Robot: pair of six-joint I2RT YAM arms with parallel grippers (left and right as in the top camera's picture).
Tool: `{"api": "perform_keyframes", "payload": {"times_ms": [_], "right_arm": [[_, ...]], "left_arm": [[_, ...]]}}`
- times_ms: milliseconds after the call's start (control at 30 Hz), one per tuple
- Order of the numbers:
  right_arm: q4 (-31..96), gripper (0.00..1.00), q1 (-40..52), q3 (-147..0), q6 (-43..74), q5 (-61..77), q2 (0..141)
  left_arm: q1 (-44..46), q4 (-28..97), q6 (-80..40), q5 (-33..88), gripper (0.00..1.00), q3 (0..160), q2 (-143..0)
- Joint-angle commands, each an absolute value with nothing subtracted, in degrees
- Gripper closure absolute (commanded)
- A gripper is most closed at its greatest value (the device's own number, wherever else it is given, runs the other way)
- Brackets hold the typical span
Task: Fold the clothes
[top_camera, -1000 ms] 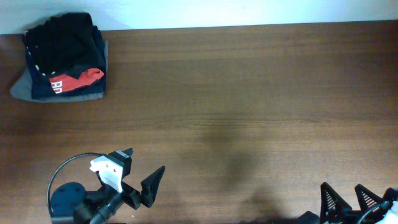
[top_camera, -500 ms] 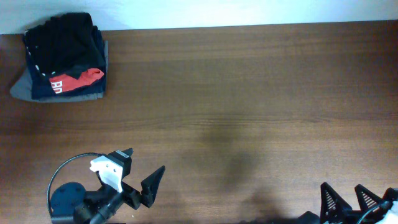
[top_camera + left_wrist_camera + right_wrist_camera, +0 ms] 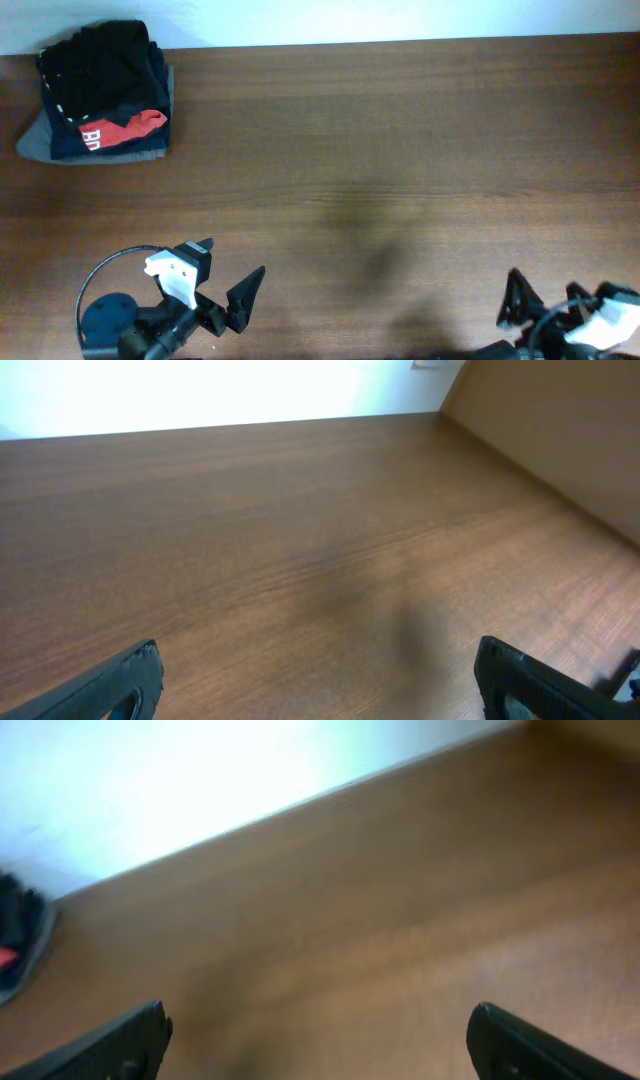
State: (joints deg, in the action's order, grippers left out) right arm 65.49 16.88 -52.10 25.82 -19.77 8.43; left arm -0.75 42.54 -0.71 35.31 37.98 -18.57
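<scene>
Overhead alone takes in both arms and the pile at the table's (image 3: 400, 130) far left corner.
The right wrist view catches only the pile's edge; the left wrist view shows none of it. The left gripper (image 3: 232, 258) and right gripper (image 3: 543, 285) stand with jaws wide apart, holding nothing. The clothes (image 3: 98, 58), plain black, lie crumpled atop a folded stack (image 3: 110, 138) of dark, red and grey garments.
</scene>
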Motion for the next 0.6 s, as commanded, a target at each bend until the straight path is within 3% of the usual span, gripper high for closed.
{"api": "perform_keyframes", "payload": {"times_ms": [0, 133, 300, 567], "right_arm": [[59.4, 0.01, 13.2, -47.8, 15.1, -15.5, 7.4], [49.1, 0.01, 8.3, -40.4, 7.7, -7.6, 6.0], [37.3, 0.01, 1.5, -29.4, 6.4, -1.2, 4.3], [18.2, 0.01, -0.2, -15.1, 6.4, 2.8, 0.2]], "left_arm": [[-0.5, 42.3, -0.9, 35.1, 0.01, 37.5, -17.9], [-0.5, 42.3, -0.9, 35.1, 0.01, 37.5, -17.9], [-0.5, 42.3, -0.9, 35.1, 0.01, 37.5, -17.9], [-0.5, 42.3, -0.9, 35.1, 0.01, 37.5, -17.9]]}}
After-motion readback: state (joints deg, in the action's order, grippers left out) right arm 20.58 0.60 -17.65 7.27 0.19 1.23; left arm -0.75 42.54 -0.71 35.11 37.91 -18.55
